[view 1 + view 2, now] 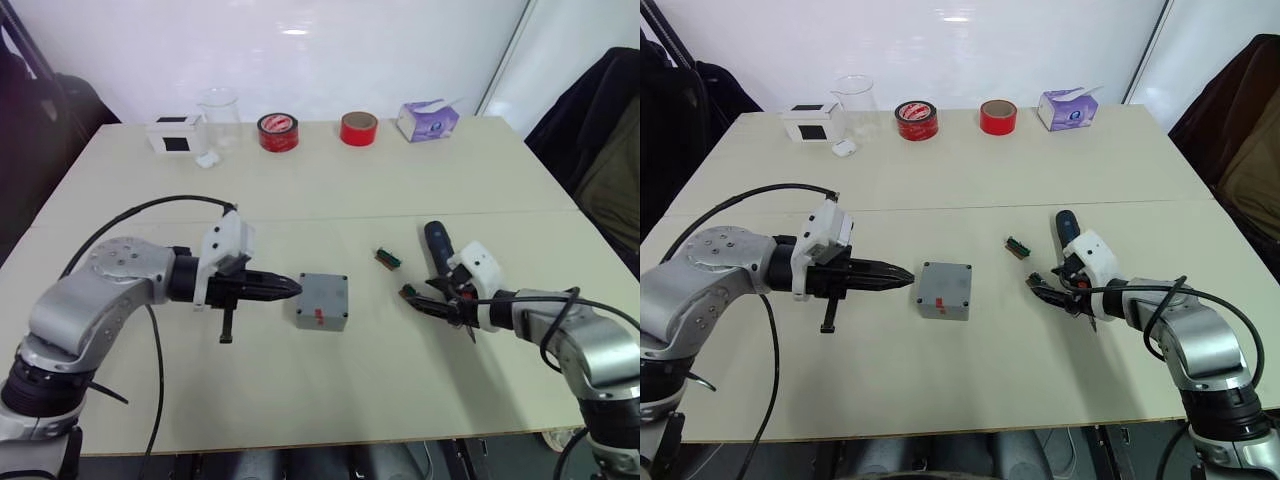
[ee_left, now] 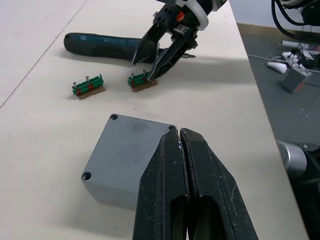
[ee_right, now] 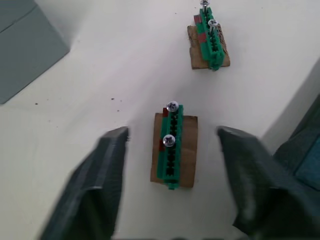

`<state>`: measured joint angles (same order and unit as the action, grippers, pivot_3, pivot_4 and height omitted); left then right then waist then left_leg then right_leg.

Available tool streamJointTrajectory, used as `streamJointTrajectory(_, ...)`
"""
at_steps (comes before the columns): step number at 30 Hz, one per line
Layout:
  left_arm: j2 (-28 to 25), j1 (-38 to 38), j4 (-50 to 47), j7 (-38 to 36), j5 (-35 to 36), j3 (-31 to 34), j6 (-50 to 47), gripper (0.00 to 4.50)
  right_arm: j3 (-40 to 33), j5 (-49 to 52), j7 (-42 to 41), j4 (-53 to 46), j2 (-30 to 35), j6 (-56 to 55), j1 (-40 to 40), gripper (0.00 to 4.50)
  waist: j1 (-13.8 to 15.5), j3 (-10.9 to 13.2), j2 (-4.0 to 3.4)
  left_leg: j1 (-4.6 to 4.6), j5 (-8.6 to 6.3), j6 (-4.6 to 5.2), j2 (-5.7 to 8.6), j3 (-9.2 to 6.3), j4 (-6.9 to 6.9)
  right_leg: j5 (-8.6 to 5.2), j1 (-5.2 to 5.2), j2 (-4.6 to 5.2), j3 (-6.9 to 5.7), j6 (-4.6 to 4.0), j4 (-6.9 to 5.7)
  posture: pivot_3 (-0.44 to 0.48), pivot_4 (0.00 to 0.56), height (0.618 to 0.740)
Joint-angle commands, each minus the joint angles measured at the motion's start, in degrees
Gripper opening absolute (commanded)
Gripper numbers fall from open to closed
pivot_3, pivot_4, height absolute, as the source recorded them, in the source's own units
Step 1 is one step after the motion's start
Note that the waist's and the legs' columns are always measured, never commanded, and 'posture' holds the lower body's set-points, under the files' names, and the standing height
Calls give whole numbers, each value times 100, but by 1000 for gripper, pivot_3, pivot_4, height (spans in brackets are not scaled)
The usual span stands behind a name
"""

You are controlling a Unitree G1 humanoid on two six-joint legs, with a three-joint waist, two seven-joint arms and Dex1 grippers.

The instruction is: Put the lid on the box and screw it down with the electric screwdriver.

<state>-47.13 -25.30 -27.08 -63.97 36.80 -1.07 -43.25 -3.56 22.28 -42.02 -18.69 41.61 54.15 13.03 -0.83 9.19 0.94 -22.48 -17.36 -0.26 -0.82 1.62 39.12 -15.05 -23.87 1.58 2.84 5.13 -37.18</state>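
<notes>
Both arms reach in over the near worktop (image 1: pixel 330 390). Left gripper (image 1: pixel 290 288), fingers pressed together, points at the box's (image 1: pixel 322 302) left side, just beside it. Box sits mid-worktop, grey, square, lid (image 2: pixel 131 142) apparently seated, dark corner holes visible. Right gripper (image 3: pixel 172 145) stands apart astride a small green screw holder (image 3: pixel 172 150); a second holder (image 3: pixel 209 39) lies beyond. Electric screwdriver (image 1: pixel 438 246) lies just behind that gripper. Judgement: screws are being fetched; next, close on the holder squarely.
</notes>
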Motion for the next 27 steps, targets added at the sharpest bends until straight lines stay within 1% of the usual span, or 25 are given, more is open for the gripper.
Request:
streamJointTrajectory(1,-28,-66,-54,24,47,65,109,0,-4,60,4,-49,42,-35,115,1247,0,1,-1,0,0,0,0,0,0,0,0,0,0,0,0,0,150,740)
streamJointTrajectory(2,-38,-51,-54,21,39,64,121,0,9,61,7,-46,53,-23,122,764,0,1,-1,0,0,0,0,0,0,0,0,0,0,0,0,0,150,740)
streamJointTrajectory(3,-46,-42,-52,19,30,63,132,0,22,62,7,-43,63,-6,129,508,4,1,0,0,0,0,0,0,0,0,0,0,0,0,0,0,150,740)
streamJointTrajectory(4,-51,-37,-51,18,26,62,139,0,31,63,7,-42,69,4,133,41,5,1,0,0,0,0,0,0,0,0,0,0,0,0,0,0,150,740)
streamJointTrajectory(9,-55,-39,-34,68,7,71,137,0,16,85,-1,-86,112,46,168,41,2,1,0,0,0,0,0,0,0,0,0,0,0,0,1,0,150,740)
streamJointTrajectory(15,-82,-33,-41,121,-28,84,132,0,-355,485,-75,-440,325,426,357,41,5,3,-1,0,0,0,0,0,0,0,0,1,0,0,1,0,150,740)
streamJointTrajectory(20,-205,105,24,127,-159,110,208,0,-479,998,-226,-885,596,922,796,41,-16,8,0,0,0,0,0,0,0,0,-1,1,0,0,1,0,150,740)
streamJointTrajectory(24,-262,211,106,158,-206,159,269,0,-205,1277,-241,-1007,630,1249,1334,41,-17,9,0,0,0,0,-4,-1,-4,0,-5,0,0,-1,0,0,150,740)
streamJointTrajectory(27,-346,308,184,158,-312,179,367,0,120,1427,-147,-999,320,1433,1820,41,-15,14,7,-3,0,0,-4,0,-4,0,-8,3,0,-1,0,0,150,740)
